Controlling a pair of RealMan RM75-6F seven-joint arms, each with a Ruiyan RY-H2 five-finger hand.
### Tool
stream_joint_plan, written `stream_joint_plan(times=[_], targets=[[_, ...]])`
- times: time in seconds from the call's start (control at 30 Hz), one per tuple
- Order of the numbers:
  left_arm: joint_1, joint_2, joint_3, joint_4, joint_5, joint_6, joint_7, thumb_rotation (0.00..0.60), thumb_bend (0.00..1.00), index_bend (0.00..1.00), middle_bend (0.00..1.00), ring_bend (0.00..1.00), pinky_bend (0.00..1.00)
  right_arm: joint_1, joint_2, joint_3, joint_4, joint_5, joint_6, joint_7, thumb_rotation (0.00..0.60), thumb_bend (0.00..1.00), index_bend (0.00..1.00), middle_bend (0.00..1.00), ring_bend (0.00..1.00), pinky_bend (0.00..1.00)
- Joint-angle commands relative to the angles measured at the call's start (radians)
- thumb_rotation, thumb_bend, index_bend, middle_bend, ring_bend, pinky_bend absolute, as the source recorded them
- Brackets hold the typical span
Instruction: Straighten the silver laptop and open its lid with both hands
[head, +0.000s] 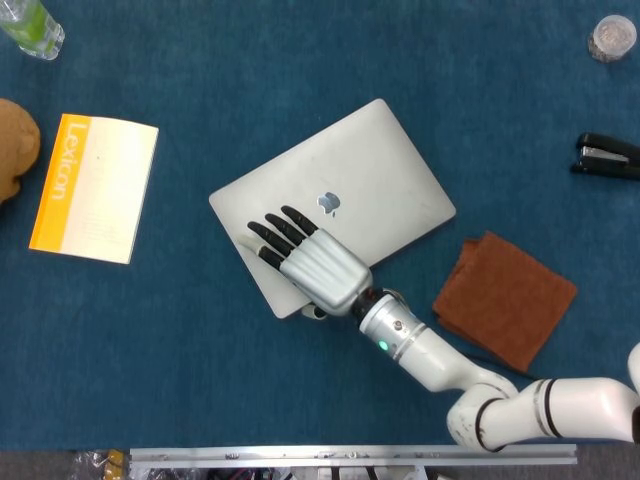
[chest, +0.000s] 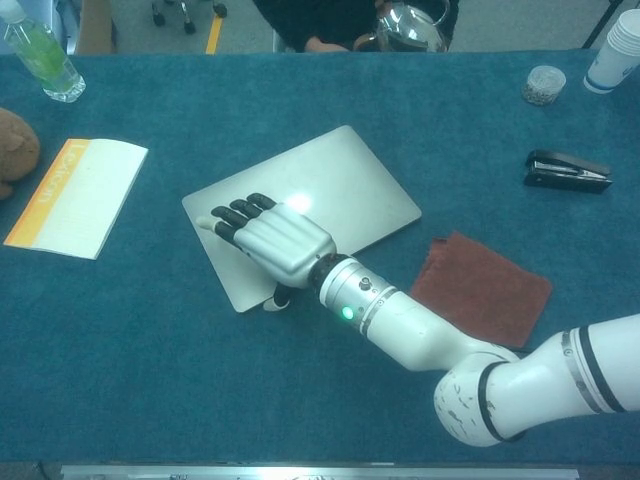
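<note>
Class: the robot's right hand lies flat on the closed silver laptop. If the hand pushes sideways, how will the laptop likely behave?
The silver laptop looks stiff and flat, so it should pivot as one piece. The blue cloth-like table cover probably adds drag, so expect scraping, not gliding. The right hand presses near one corner, which favours turning.

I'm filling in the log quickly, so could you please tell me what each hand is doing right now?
Left hand: not in either view.
Right hand: open, fingers apart, lying flat on the closed silver laptop, gripping nothing.
</note>
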Motion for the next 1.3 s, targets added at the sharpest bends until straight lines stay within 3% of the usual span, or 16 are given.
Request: stream_joint_plan(times=[0.03,0.87,1.1,1.3], targets=[[-0.001,0.000,-0.001,0.001,-0.001,-0.002,-0.001,0.600,0.40,0.15,0.10,0.04,0.13,0.006,-0.017,0.016,0.024,0.004,0.006,0.002,0.600,0.00,0.00,0.05,0.00,0.06],[0.002,-0.002,-0.002,0.012,-0.006,-0.002,-0.013,0.600,0.40,0.15,0.10,0.04,0.13,0.106,-0.161,0.155,0.253,0.026,0.014,0.041,0.600,0.00,0.00,0.05,0.00,0.07],[0.004,-0.004,-0.002,0.018,-0.008,-0.001,-0.019,0.600,0.40,0.15,0.10,0.04,0.13,0.131,-0.160,0.177,0.261,0.028,0.023,0.062,0.600,0.00,0.00,0.05,0.00,0.07],[0.005,-0.003,-0.001,0.019,-0.007,0.000,-0.021,0.600,0.40,0.15,0.10,0.04,0.13,0.103,-0.092,0.158,0.182,0.033,0.026,0.049,0.600,0.00,0.00,0.05,0.00,0.07]])
